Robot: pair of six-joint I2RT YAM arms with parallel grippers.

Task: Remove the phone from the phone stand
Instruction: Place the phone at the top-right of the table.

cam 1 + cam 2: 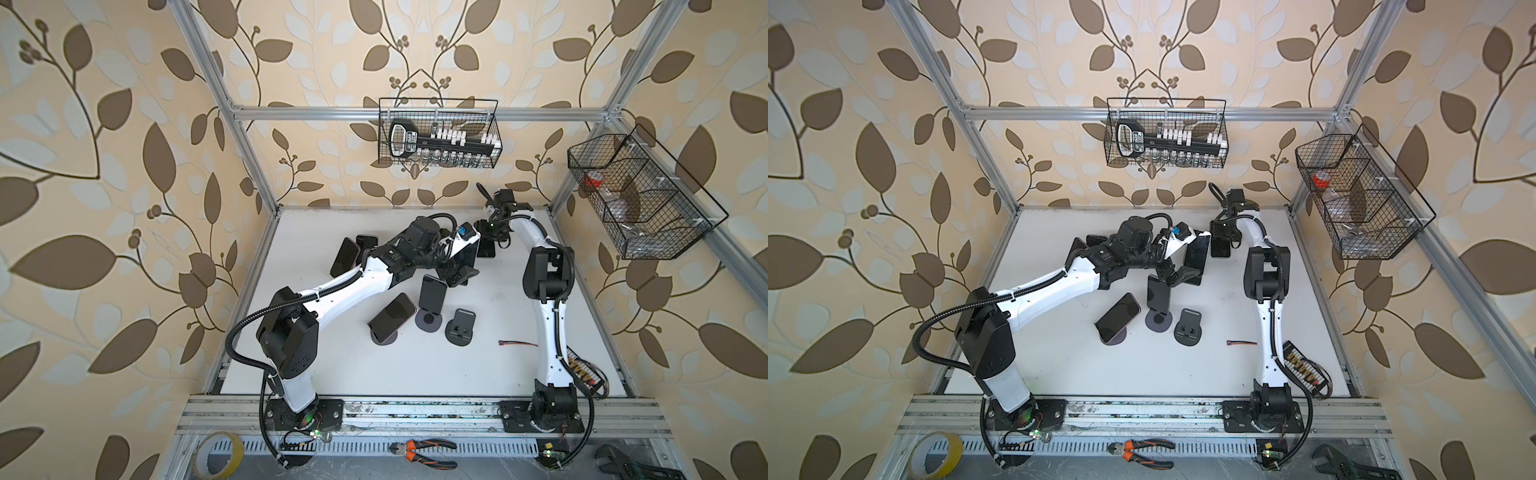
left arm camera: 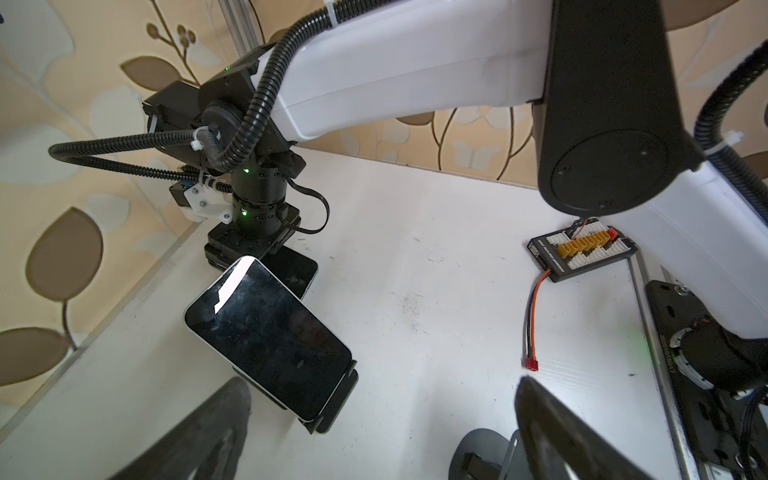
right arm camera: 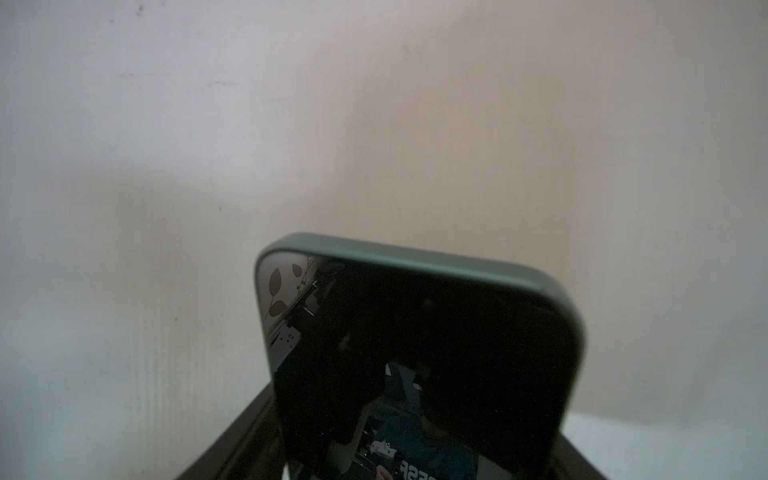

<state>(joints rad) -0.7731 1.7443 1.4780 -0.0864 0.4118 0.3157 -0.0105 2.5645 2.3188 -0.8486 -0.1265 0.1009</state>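
A white-edged phone [image 2: 270, 332] leans on a black phone stand [image 2: 332, 399]. My left gripper [image 2: 382, 419] hangs open just in front of it, its fingers [image 2: 208, 436] apart and touching nothing. In both top views this stand and phone [image 1: 465, 259] [image 1: 1198, 257] stand behind the left gripper [image 1: 457, 276] [image 1: 1177, 276]. At the back of the table my right gripper [image 1: 492, 232] points down and is opening around a second phone [image 3: 415, 332] in a grey-green case. That phone [image 2: 295, 270] lies low on the table.
Two more phones on round-based stands [image 1: 392, 318] [image 1: 432, 291] and an empty stand [image 1: 460, 328] occupy the table's middle. Two loose phones [image 1: 345, 257] lie at back left. A red-tipped cable [image 1: 517, 343] and a connector board [image 2: 582, 253] sit by the right arm's base.
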